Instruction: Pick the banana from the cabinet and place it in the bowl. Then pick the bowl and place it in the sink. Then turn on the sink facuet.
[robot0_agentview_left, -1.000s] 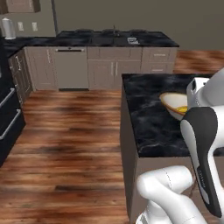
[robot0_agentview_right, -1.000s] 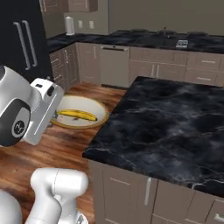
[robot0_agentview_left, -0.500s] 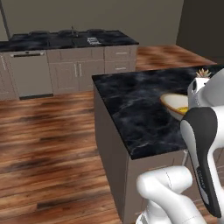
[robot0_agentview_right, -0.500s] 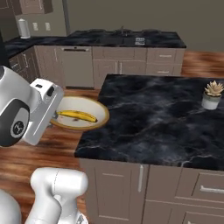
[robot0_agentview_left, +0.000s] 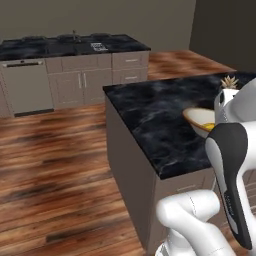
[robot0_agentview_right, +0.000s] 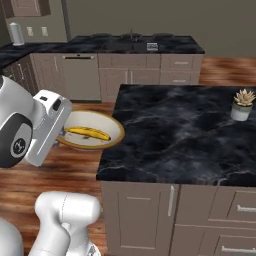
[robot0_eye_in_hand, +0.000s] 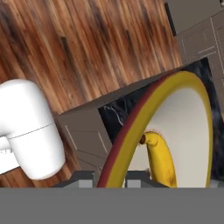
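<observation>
My gripper is shut on the rim of the bowl, and its two dark fingertips clamp the tan-orange edge. The banana lies inside on the cream surface. In the right base view the bowl hangs in the air beside the island's left edge, with the banana lying across it. From the left base view the bowl peeks out from behind my forearm. On the far counter stands the thin sink faucet, also visible as the faucet. The sink basin around it is too small to make out.
A black marble island stands right in front of me, with a small potted succulent near its right side. Wood floor lies between the island and the far counter. A brown wall cabinet hangs at the top left.
The whole picture has shifted as the base drove and turned; the island now stands more central. The bowl with the banana stays in my grip, unchanged against the arm.
</observation>
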